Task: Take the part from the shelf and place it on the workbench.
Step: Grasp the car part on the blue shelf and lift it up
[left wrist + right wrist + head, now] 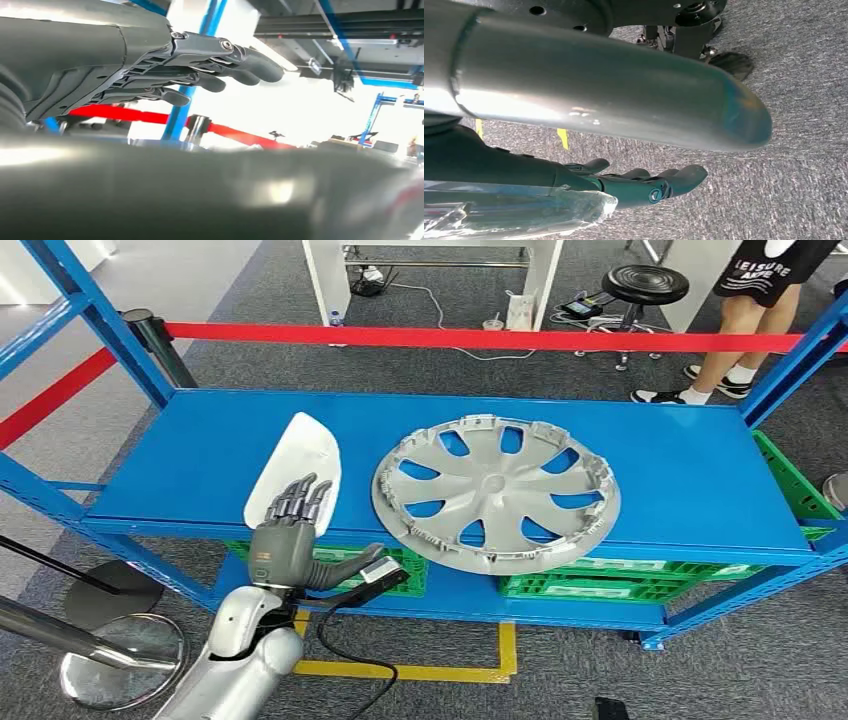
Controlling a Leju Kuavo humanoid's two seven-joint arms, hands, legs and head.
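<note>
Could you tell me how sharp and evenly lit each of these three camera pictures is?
Head view: sharp and evenly lit, the hubcap and left hand crisp. Left wrist view: bright background washed out, the fingers in focus, a blurred grey mass in front. Right wrist view: glare on the silver arm, carpet sharp.

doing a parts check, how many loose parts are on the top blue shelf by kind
Grey wheel cover: 1
White curved panel: 1
Total: 2

The left hand reaches over the shelf edge at the near end of the white panel, fingers stretched out, holding nothing.
</note>
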